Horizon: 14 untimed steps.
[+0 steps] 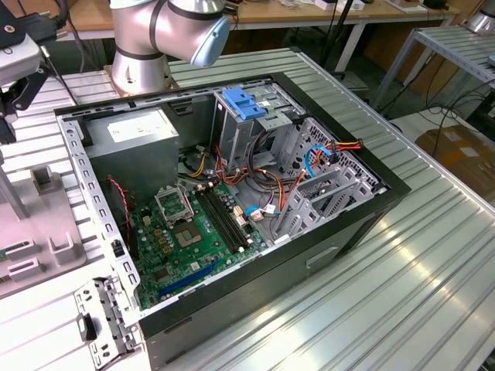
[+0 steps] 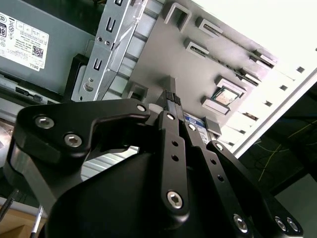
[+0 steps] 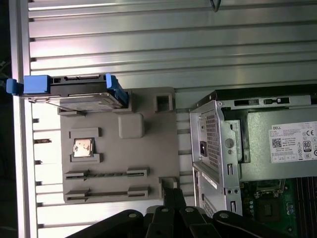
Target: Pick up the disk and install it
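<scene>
The disk (image 3: pixel 74 94), a silver drive with blue plastic rails at its ends, stands on its edge in a slot at one end of the grey fixture plate (image 3: pixel 148 148) in the first wrist view. My gripper (image 3: pixel 171 191) hovers over the opposite end of that plate, well apart from the disk. In the second wrist view the gripper (image 2: pixel 171 96) has its black fingers (image 2: pixel 168 134) drawn together at the tips, shut with nothing between them.
An open computer case (image 1: pixel 325 255) lies on the ribbed aluminium table (image 1: pixel 387 325), beside the fixture plate (image 1: pixel 46 232). Inside are a grey power supply (image 1: pixel 131 139), a motherboard (image 1: pixel 193 232) and an upright drive cage with a blue latch (image 1: pixel 244 104). The arm's base (image 1: pixel 139 46) stands behind the case.
</scene>
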Each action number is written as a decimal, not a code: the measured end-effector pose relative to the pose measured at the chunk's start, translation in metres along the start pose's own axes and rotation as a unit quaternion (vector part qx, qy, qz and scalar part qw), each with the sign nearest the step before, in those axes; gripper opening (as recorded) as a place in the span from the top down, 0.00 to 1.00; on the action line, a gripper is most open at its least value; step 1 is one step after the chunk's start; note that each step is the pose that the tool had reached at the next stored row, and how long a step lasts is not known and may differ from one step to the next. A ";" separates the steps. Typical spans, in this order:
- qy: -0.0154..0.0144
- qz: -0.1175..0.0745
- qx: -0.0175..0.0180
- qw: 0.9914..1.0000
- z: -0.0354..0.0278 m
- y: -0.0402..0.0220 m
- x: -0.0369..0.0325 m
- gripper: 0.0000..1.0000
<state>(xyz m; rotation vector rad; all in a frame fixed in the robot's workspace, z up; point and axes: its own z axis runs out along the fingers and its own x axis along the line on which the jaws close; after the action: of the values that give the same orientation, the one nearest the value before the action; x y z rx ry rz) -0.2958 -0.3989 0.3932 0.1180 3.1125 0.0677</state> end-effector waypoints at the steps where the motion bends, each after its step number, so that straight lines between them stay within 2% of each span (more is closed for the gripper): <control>1: 0.000 0.000 0.000 1.000 0.0000 -0.0001 0.0016 0.89; 14: 0.000 0.000 0.000 1.000 -0.0003 -0.0010 0.0128 0.89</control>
<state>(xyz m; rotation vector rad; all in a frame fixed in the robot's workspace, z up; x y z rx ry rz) -0.3087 -0.3989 0.3932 0.1180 3.1125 0.0677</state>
